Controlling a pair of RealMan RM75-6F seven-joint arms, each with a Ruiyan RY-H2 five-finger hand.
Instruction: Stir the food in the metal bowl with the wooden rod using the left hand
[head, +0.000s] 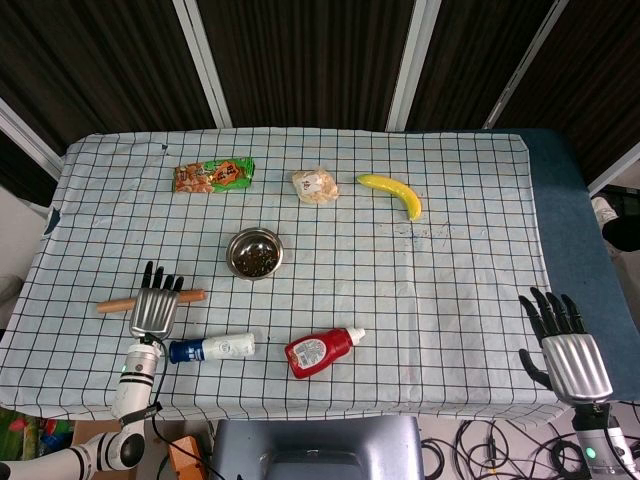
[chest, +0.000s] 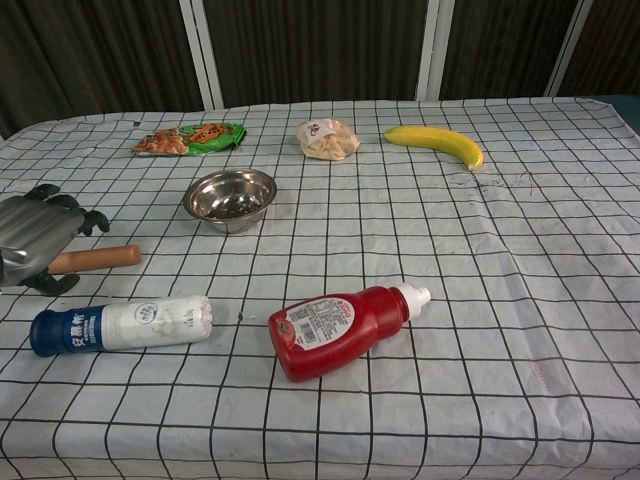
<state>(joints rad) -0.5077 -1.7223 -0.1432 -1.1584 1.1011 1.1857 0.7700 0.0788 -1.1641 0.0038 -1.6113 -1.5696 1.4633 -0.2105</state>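
Lying flat on the checked tablecloth (head: 450, 300), a smooth round wooden rod (head: 120, 303) near the left edge, crossed over its middle by the left hand (head: 155, 308); fingers pointing away over the rod, whether closed around it impossible to tell from the head view; from the chest view only the grey back of that hand and dark fingertips (chest: 95, 220) showing, with one bare end of the rod sticking out to the right. Sitting just beyond and to the right of the rod, apart from it, a small shiny metal bowl (head: 254, 252), round and shallow, holding a thin layer of dark crumbly food (chest: 234, 207) at the bottom. Lying just beside the left hand on the near side, a white tube-shaped bottle with a blue cap (head: 212, 348); further right, a red squeeze bottle (head: 322, 350) on its side, white cap pointing right, printed label facing up. Along the far side, well apart from the bowl: a flat glossy snack packet (head: 213, 175) in green and orange, a crinkled clear bag (head: 315, 186) of pale contents, a curved yellow banana (head: 392, 193). Hovering off the near right corner of the table, the right hand (head: 565, 345), fingers straight and spread, holding nothing.
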